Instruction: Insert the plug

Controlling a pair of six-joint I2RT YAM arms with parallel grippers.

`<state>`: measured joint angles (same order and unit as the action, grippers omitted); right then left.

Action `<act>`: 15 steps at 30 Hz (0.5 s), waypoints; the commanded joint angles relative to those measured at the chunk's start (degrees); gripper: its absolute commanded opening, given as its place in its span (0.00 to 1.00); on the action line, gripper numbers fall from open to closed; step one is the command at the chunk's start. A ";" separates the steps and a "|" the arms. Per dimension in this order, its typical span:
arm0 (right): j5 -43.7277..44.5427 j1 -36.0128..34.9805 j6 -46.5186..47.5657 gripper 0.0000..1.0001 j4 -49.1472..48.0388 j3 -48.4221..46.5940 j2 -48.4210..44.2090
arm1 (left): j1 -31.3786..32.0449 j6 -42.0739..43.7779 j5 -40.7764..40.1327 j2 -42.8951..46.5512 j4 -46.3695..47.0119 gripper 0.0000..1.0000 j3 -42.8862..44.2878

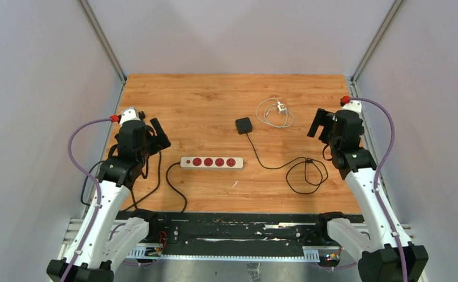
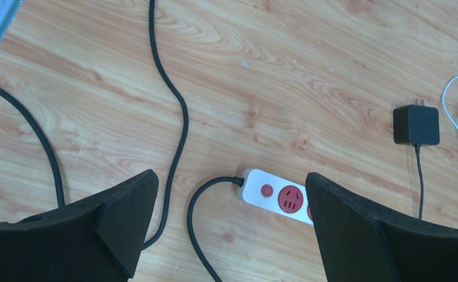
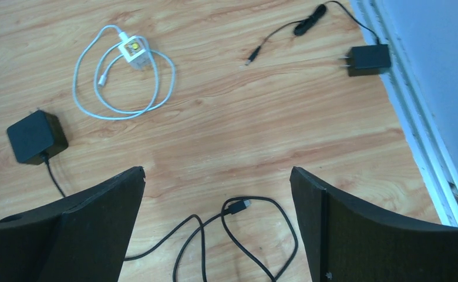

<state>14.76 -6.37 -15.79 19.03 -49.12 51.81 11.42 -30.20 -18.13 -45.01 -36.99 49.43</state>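
A white power strip [image 1: 212, 162] with red sockets lies at the table's middle; its left end shows in the left wrist view [image 2: 273, 197]. A black square plug adapter [image 1: 243, 125] lies behind it, prongs up in the left wrist view [image 2: 416, 124], also in the right wrist view [image 3: 36, 137]. Its thin black cord [image 1: 300, 173] loops to the right, with the loose end [image 3: 238, 207] on the table below my right gripper. My left gripper [image 1: 159, 134] is open and empty, left of the strip. My right gripper [image 1: 316, 124] is open and empty, right of the adapter.
A white charger with a coiled white cable [image 1: 276, 111] lies at the back right [image 3: 130, 56]. A second small black adapter [image 3: 367, 59] with a thin lead lies by the right wall rail. The strip's thick black cord [image 1: 174, 185] runs toward the near edge.
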 commanded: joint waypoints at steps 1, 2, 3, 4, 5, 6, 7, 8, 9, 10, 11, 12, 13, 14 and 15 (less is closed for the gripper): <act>-11.48 0.21 5.15 0.99 -3.97 -2.11 3.43 | -0.17 -0.21 2.55 -0.89 1.38 1.00 -1.20; -17.43 0.22 6.79 0.99 -4.62 -3.07 6.59 | -0.21 -0.40 3.85 -1.24 2.27 1.00 -1.63; -20.46 0.12 7.36 0.98 -4.84 -4.74 9.49 | -0.18 -0.63 4.78 -1.55 3.18 1.00 -2.22; -22.88 0.11 7.77 0.97 -4.87 -6.65 13.16 | -0.17 -0.99 5.60 -1.94 4.27 1.00 -2.78; -24.83 0.13 7.89 0.95 -4.99 -8.79 17.11 | -0.17 -1.41 6.55 -2.32 5.55 1.00 -3.37; -26.40 0.02 7.89 0.92 -4.74 -11.49 21.14 | -0.17 -1.73 7.77 -2.95 7.16 1.00 -3.92; -27.69 -0.03 8.11 0.91 -4.23 -14.23 25.58 | -0.17 -1.88 9.33 -3.28 8.40 1.00 -4.32; -28.31 -0.38 8.33 0.89 -3.75 -17.34 29.66 | -0.17 -2.19 10.97 -3.95 9.45 1.00 -4.84; -28.20 -0.72 8.48 0.88 -3.08 -21.65 34.17 | -0.17 -2.08 11.73 -4.43 10.23 1.00 -5.07; -27.88 -1.09 8.97 0.87 -2.46 -24.67 38.56 | -0.17 -2.06 11.86 -4.95 10.63 1.00 -5.20; -27.20 -1.43 9.79 0.87 -1.96 -28.14 42.81 | -0.17 -1.99 11.49 -5.45 10.68 1.00 -5.22; -26.28 -1.70 10.59 0.84 -1.27 -31.60 47.32 | -0.17 -1.72 11.16 -5.90 10.75 1.00 -5.15; -25.11 -1.91 11.31 0.83 -0.06 -35.33 51.39 | -0.17 -1.40 10.88 -6.35 10.75 1.00 -5.07; -24.54 -2.11 12.10 0.82 1.61 -39.38 56.90 | -0.17 -1.32 10.68 -6.77 10.78 1.00 -4.98; -24.18 -2.34 13.54 0.81 3.14 -42.90 60.62 | -0.21 -1.17 10.55 -7.19 10.79 1.00 -4.94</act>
<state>-9.47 -7.31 -7.07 15.66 -81.14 99.88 11.42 -31.66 -8.56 -51.07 -28.93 44.34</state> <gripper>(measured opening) 0.828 0.997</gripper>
